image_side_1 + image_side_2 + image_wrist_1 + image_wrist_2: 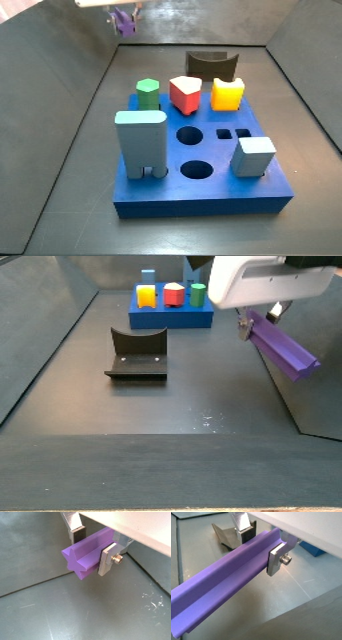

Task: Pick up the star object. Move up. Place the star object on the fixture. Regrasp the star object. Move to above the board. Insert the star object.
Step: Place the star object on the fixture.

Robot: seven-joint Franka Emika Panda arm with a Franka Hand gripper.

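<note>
In a wrist view, the pincer (93,549) grips the long purple star-shaped bar (85,554) above bare grey floor (80,612). In a wrist view, the dark curved fixture (226,534) sits beyond the bar. In a side view, the pincer (261,318) hangs high, well apart from the thick blue board (171,316).

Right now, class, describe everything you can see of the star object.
The star object is a long purple prism with ridged sides and a star-shaped end face, smooth like plastic. The gripper holds it near one end between its silver fingers, lifted clear of the grey floor, tilted, touching nothing else.
</note>
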